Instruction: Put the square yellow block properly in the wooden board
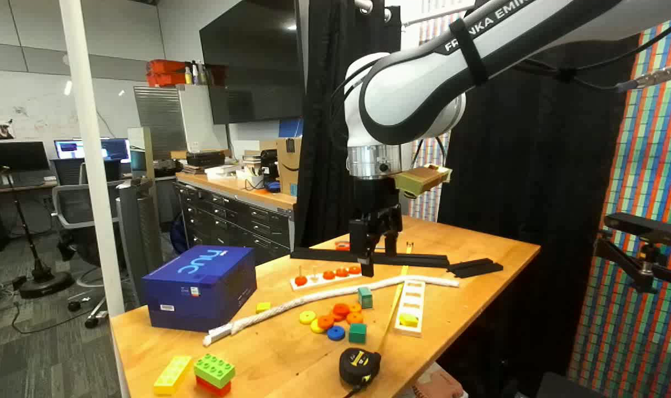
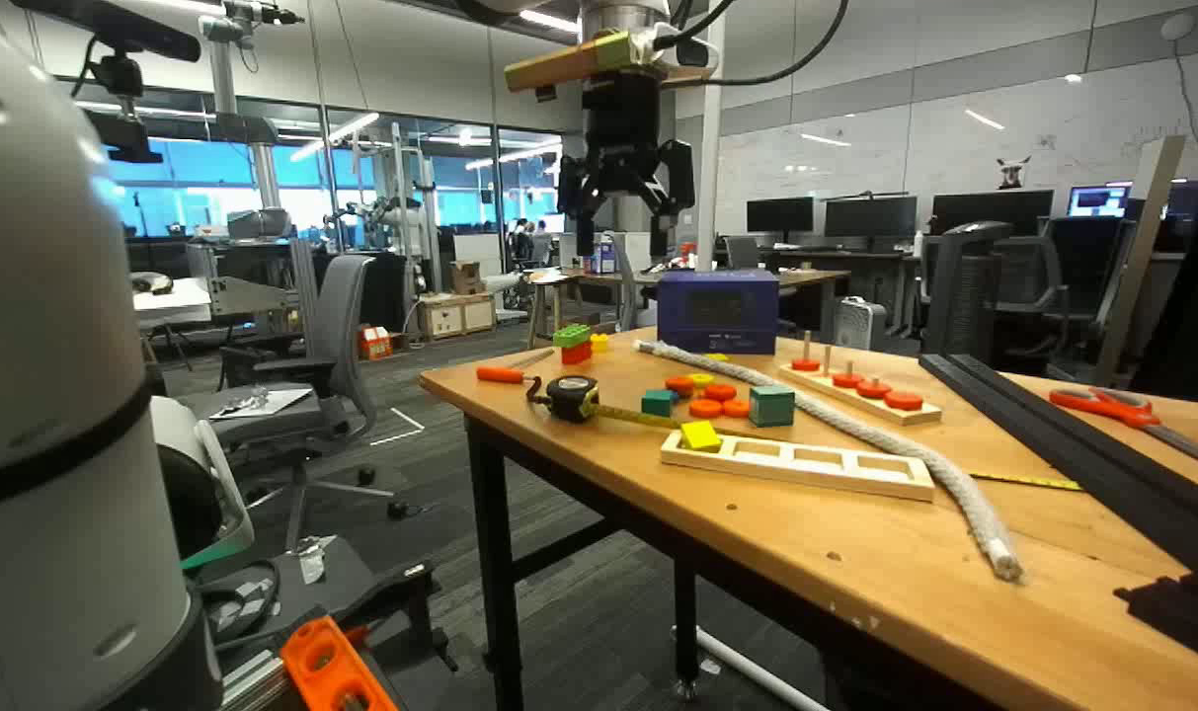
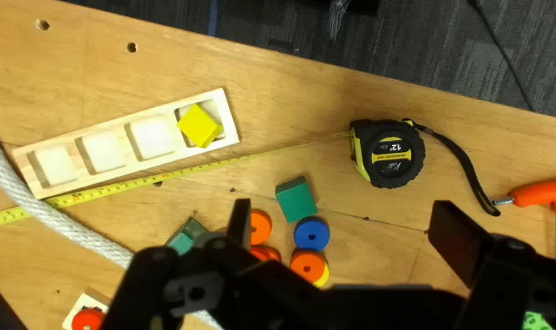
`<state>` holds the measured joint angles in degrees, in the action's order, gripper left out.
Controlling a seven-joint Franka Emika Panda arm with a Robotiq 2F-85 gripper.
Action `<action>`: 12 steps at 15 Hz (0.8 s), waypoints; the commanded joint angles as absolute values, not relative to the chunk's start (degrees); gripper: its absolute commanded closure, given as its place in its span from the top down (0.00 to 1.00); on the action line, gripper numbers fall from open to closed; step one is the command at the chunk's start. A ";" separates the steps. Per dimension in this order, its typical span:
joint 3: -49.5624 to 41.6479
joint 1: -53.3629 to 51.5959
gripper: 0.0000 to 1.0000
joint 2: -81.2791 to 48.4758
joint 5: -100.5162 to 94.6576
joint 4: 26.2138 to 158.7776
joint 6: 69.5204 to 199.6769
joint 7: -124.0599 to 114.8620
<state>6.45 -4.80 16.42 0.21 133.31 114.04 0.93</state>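
Desk [image 1: 280,365]: wood-topped, carries the loose parts. Blue NUC box [image 1: 202,287]: rests flat near the desk edge. Claw [image 2: 624,242]: raised above desk, fingers spread well apart. Wooden board [image 3: 126,145]: four sq. recesses in one row. Tape measure [image 3: 388,153]: case apart from board, blade [image 3: 167,175] run out alongside it. Sq. yellow block [image 3: 199,124]: located in board's end recess, i.e. the one nearest tape-measure case — rotated askew and tilted, overlapping recess edges vs. seated flush.
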 commanded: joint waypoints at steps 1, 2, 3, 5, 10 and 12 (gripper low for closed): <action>6.12 -5.17 1.00 16.39 0.10 132.96 113.93 0.82; 6.12 -5.17 1.00 16.43 0.10 132.70 113.93 0.82; 6.12 -5.17 1.00 16.45 0.10 132.51 113.93 0.82; 5.70 -5.05 1.00 16.48 0.28 133.08 115.09 1.60; 3.83 -5.03 1.00 14.73 -0.39 133.52 115.23 9.42; 2.53 -4.92 1.00 14.11 0.06 133.87 115.41 14.48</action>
<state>4.32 -4.80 14.89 0.21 133.87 114.24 8.00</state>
